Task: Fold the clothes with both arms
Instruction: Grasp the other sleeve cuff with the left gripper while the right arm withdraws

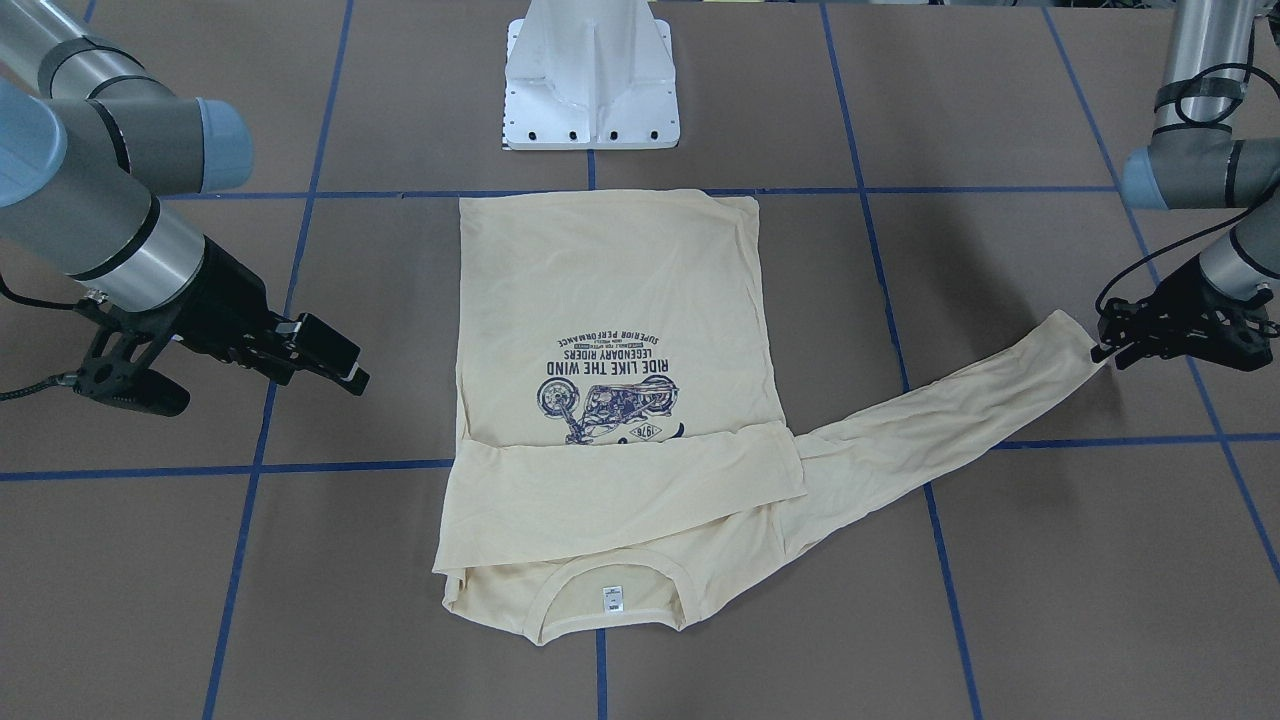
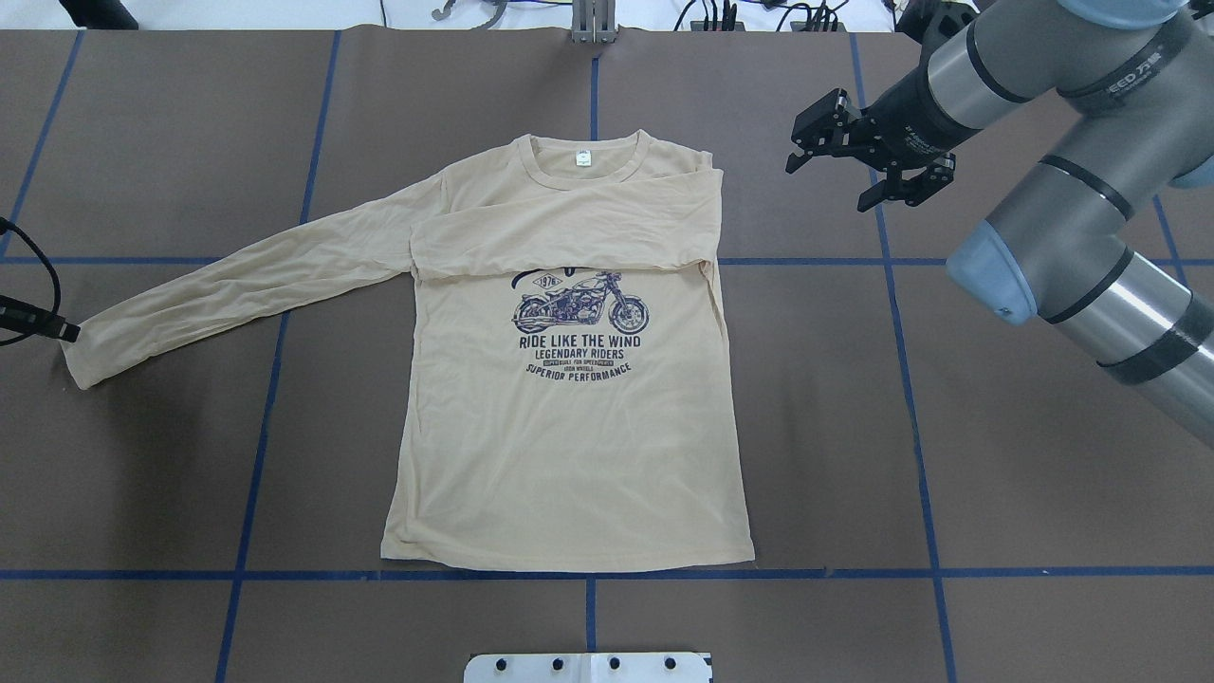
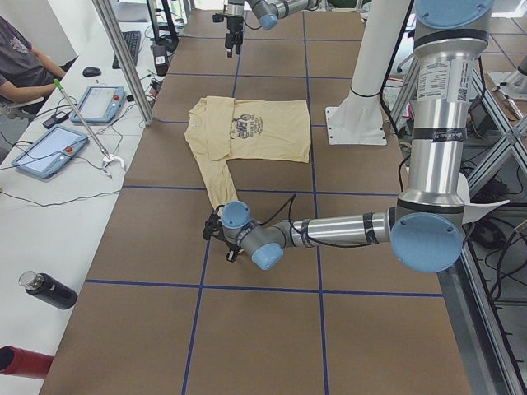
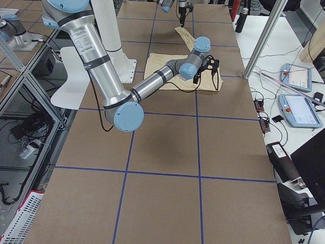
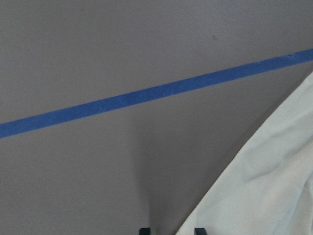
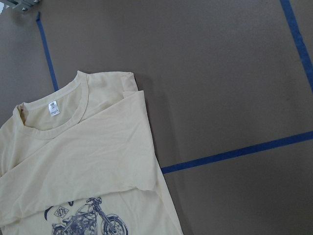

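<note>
My left gripper (image 1: 1103, 352) sits at the cuff of the outstretched sleeve (image 2: 237, 285). In the wrist view its two fingertips (image 5: 198, 230) stand close together with the cloth's edge between them. The cuff looks flat on the table (image 2: 948, 474) with the fingertips still a little apart, so I judge it not yet pinched. My right gripper (image 2: 827, 186) hovers with its jaws apart and nothing between them, just beside the shirt's folded shoulder and clear of the fabric.

The T-shirt (image 2: 569, 427) lies face-up in the middle of the table, collar away from the robot. One sleeve (image 2: 569, 237) is already laid across the chest, covering the top of the print (image 2: 580, 313). I read the step in hand as folding the second sleeve. The next move calls for pinching the cuff and carrying it up and across the chest, low enough not to drag the body askew.

The shirt is thin, pale cream knit, limp and lightly creased, and it will likely slump where it is not supported. The table is matte brown, gridded with blue tape (image 2: 910, 379).
</note>
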Controlling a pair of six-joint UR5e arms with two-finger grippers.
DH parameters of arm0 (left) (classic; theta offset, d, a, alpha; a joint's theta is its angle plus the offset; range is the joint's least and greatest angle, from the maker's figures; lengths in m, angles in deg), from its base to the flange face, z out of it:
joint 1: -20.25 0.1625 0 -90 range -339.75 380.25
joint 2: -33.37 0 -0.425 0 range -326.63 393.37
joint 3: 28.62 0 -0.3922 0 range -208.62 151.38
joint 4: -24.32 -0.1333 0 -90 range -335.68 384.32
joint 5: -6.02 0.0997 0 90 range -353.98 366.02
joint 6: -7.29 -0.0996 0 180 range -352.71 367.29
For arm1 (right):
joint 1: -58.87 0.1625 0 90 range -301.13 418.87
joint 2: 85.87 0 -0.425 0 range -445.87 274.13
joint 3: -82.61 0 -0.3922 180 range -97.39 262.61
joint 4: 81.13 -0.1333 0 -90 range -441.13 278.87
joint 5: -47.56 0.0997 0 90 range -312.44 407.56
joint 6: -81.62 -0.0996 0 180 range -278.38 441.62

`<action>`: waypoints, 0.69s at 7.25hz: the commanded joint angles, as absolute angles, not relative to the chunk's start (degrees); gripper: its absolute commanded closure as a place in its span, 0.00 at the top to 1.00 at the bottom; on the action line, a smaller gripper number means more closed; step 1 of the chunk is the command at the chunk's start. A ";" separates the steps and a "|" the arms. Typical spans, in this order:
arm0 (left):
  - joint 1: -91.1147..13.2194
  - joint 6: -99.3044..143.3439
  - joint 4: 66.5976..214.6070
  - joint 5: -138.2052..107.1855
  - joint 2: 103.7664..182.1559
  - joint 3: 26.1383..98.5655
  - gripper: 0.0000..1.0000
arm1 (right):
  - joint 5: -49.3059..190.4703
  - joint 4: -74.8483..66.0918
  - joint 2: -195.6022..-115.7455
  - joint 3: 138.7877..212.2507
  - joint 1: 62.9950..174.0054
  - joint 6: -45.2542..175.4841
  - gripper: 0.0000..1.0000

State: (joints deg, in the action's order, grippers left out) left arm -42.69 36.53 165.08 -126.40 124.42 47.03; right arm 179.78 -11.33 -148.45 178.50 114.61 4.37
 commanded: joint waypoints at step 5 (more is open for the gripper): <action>-42.33 36.38 165.21 -127.48 124.51 46.09 0.30 | 180.01 -11.34 -148.53 178.59 114.68 4.27 0.99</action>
State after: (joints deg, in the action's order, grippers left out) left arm -42.37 36.32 165.17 -127.45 124.50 46.16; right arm 180.01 -11.34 -148.52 178.59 114.67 4.34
